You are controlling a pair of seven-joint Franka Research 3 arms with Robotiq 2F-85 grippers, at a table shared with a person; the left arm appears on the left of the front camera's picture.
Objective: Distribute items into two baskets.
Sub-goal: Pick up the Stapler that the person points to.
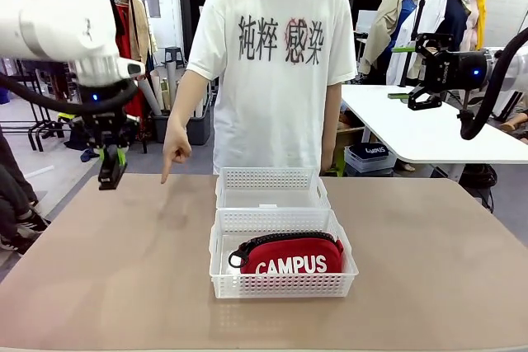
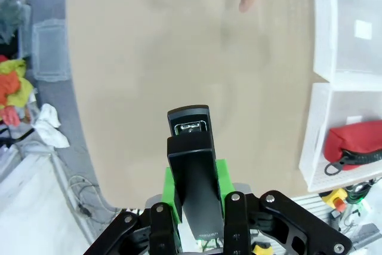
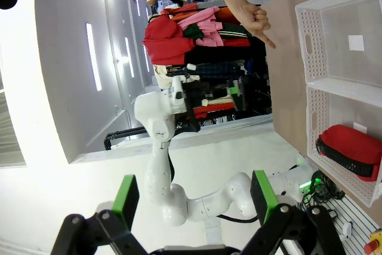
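Note:
My left gripper (image 1: 112, 161) is shut on a black stapler (image 1: 110, 177) and holds it in the air above the table's far left edge. In the left wrist view the stapler (image 2: 191, 159) sits upright between the green pads (image 2: 172, 190). A red "CAMPUS" pouch (image 1: 290, 256) lies in the near basket (image 1: 280, 286). The far basket (image 1: 268, 177) behind it holds just a white label. Both baskets (image 2: 320, 28) (image 2: 310, 141) and the pouch (image 2: 355, 141) lie to the right in the left wrist view. My right gripper (image 1: 404, 72) hangs open high at the right, with nothing between its fingers (image 3: 125, 198).
A person stands at the far side and points one finger (image 1: 167, 172) down at the bare table left of the far basket. The pointing hand (image 3: 258, 21) also appears in the right wrist view. A white table (image 1: 412, 125) stands behind at the right.

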